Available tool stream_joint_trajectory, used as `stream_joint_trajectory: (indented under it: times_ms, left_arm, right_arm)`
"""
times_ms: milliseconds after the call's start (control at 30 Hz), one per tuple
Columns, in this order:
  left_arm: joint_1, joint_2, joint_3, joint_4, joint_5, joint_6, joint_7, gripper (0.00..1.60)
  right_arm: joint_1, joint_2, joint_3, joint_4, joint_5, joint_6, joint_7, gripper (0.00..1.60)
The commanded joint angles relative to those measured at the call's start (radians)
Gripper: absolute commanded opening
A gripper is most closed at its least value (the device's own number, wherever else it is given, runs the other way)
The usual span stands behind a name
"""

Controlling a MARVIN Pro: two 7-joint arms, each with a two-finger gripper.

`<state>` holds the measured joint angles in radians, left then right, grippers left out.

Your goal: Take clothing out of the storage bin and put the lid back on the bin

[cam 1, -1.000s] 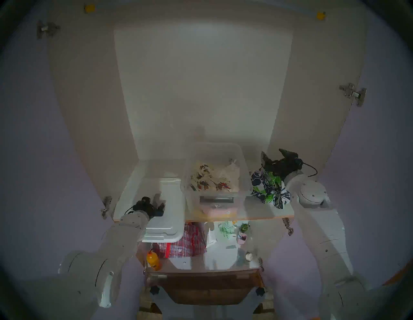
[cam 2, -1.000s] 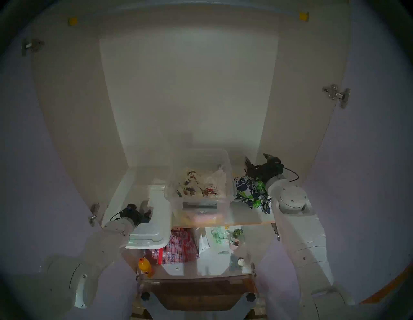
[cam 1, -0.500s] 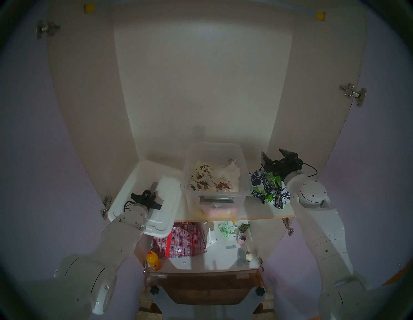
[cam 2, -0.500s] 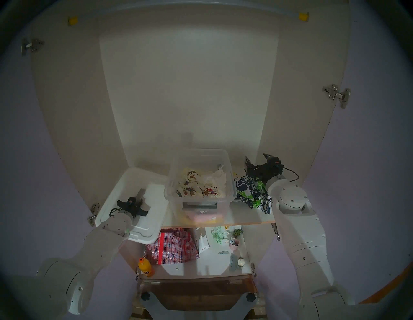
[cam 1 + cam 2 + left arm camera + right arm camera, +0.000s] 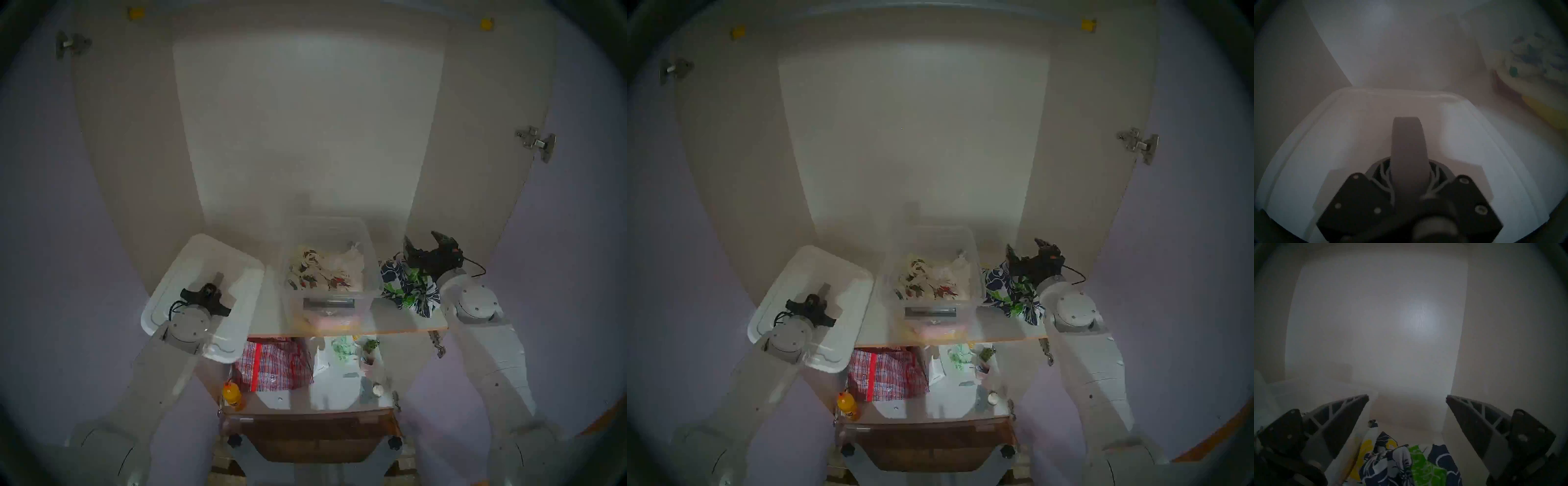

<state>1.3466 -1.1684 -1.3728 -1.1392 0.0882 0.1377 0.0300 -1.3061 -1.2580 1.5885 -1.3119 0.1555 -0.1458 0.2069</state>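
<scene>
My left gripper [image 5: 212, 288] is shut on the grey handle [image 5: 1408, 144] of the whitish lid [image 5: 190, 264]. It holds the lid tilted, at the shelf's left end and partly past its edge, left of the storage bin [image 5: 368, 268]. In the left wrist view my left gripper [image 5: 1409, 178] clamps the handle, with the lid [image 5: 1466, 135] spread below. The clear bin stands open. The navy floral clothing [image 5: 407, 288] lies on the shelf right of the bin. My right gripper [image 5: 421, 237] is open and empty just above and behind it; the right wrist view shows the gripper [image 5: 1407, 396] and the clothing [image 5: 1403, 463].
Cream fabric with red-brown prints [image 5: 322, 268] fills the bin. The shelf [image 5: 390, 320] lies between cabinet side walls. Below it, a lower shelf holds a red-checked bag [image 5: 274, 363], an orange bottle [image 5: 232, 395], a small plant pot [image 5: 369, 349] and other small items.
My left arm has lifted the lid and carried it left and back, now tilted. My right gripper has shifted slightly right and stays open above the clothing.
</scene>
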Motion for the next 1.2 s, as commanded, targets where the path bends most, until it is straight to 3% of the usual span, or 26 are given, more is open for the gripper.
stream_joint_trajectory:
  times_ms: [0, 100, 333, 500, 600, 633, 833, 933, 1033, 1067, 1167]
  left_arm:
    - [-0.068, 0.067, 0.012, -0.03, 0.079, 0.051, 0.036, 0.0]
    - [-0.12, 0.091, 0.052, -0.06, 0.14, 0.111, 0.055, 0.0]
    - [-0.227, 0.11, 0.107, -0.042, 0.241, 0.144, 0.107, 0.0]
    - [-0.282, 0.139, 0.187, -0.034, 0.354, 0.182, 0.143, 0.0]
    - [-0.31, 0.151, 0.2, -0.04, 0.388, 0.191, 0.13, 0.0]
    - [-0.312, 0.132, 0.159, -0.056, 0.337, 0.165, 0.117, 0.0]
    - [-0.35, 0.129, 0.109, -0.1, 0.296, 0.166, 0.047, 0.0]
    - [-0.372, 0.107, 0.056, -0.121, 0.212, 0.151, -0.001, 0.0]
    - [-0.386, 0.1, 0.038, -0.134, 0.189, 0.156, -0.025, 0.0]
    - [-0.397, 0.081, 0.004, -0.147, 0.125, 0.157, -0.064, 0.0]
    - [-0.406, 0.069, -0.023, -0.161, 0.064, 0.17, -0.116, 0.0]
  right_arm:
    - [0.025, -0.004, -0.005, -0.001, -0.023, -0.039, -0.02, 1.6]
    - [0.026, -0.004, -0.005, 0.002, -0.027, -0.036, -0.02, 1.6]
    - [0.029, -0.008, -0.005, 0.008, -0.039, -0.049, -0.03, 1.6]
    - [0.032, -0.013, -0.004, 0.016, -0.048, -0.067, -0.036, 1.6]
    - [0.033, -0.014, -0.003, 0.017, -0.05, -0.071, -0.036, 1.6]
    - [0.032, -0.014, -0.003, 0.017, -0.051, -0.068, -0.036, 1.6]
    - [0.033, -0.016, -0.001, 0.017, -0.055, -0.067, -0.035, 1.6]
    - [0.033, -0.017, 0.0, 0.017, -0.056, -0.064, -0.034, 1.6]
    - [0.033, -0.017, 0.0, 0.018, -0.057, -0.063, -0.034, 1.6]
    - [0.033, -0.017, 0.0, 0.018, -0.057, -0.063, -0.034, 1.6]
    - [0.033, -0.018, 0.001, 0.018, -0.057, -0.064, -0.034, 1.6]
